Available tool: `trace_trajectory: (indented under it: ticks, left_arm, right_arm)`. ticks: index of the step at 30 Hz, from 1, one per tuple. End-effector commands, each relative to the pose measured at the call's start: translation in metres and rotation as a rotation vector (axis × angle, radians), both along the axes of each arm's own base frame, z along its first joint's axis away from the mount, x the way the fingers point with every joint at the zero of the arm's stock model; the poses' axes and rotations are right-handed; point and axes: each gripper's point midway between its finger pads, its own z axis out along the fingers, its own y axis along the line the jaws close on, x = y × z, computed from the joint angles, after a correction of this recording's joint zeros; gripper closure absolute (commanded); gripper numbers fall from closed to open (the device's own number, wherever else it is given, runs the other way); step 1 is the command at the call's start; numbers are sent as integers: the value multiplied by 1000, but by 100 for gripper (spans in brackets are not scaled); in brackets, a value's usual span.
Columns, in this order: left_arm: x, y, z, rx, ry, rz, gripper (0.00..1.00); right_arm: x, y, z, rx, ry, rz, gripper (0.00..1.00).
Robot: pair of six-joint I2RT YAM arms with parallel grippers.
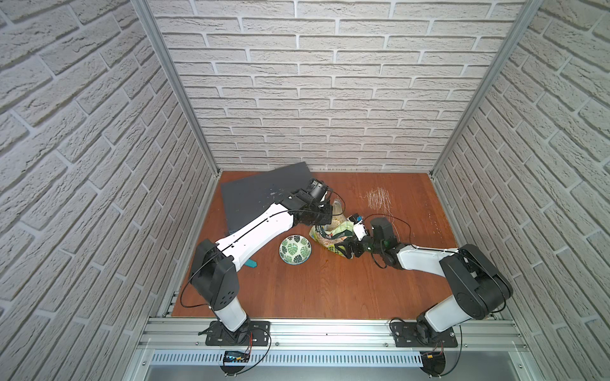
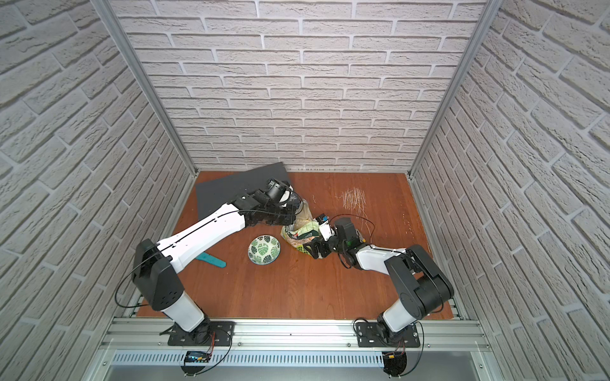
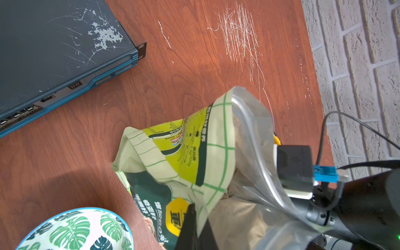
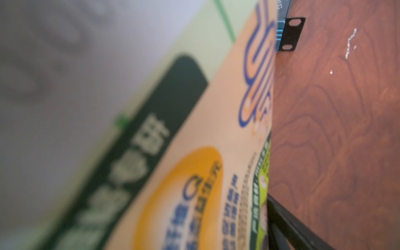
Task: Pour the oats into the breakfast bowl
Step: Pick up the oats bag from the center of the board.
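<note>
Both top views show a scratched wooden table [image 1: 330, 290] between white-brick walls [image 1: 313, 99].

The bowl [image 3: 75, 229] is white with light and dark green leaf prints and a blue rim. The bag [image 3: 184, 155] is pale green with a green grid, a lime panel, dark green bands and a yellow badge. The desk [image 1: 313, 290] is reddish-brown woodgrain with white scratches. The box [image 3: 54, 43] is dark grey, blue-edged and flecked pale.
</note>
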Motion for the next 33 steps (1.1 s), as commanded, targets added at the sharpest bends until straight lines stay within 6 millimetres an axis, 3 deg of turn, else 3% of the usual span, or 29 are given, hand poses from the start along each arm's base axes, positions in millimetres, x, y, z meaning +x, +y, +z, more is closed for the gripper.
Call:
trace_trajectory:
  ticks: [1, 5, 9, 16, 22, 29, 33]
  left_arm:
    - [-7, 3, -1, 8, 10, 4, 100]
    - [-6, 6, -3, 19, 9, 16, 100]
    - [-5, 8, -5, 30, 8, 30, 100]
    - [-1, 26, -6, 54, -19, 107, 100]
    - [-6, 52, -5, 70, -34, 182, 100]
    - [-14, 72, -10, 91, -22, 226, 100]
    - [-14, 79, -3, 94, -46, 245, 100]
  right_arm:
    - [2, 6, -6, 4, -34, 25, 1]
    - [1, 6, -26, -34, 8, 14, 2]
    - [-2, 7, -42, -65, 44, 5, 12]
    - [4, 5, -50, -79, 92, -23, 60]
    - [15, -6, -38, -68, 71, -75, 94]
    - [26, -19, -9, -134, -35, -108, 97]
    - [31, -24, 11, -158, -98, -127, 97]
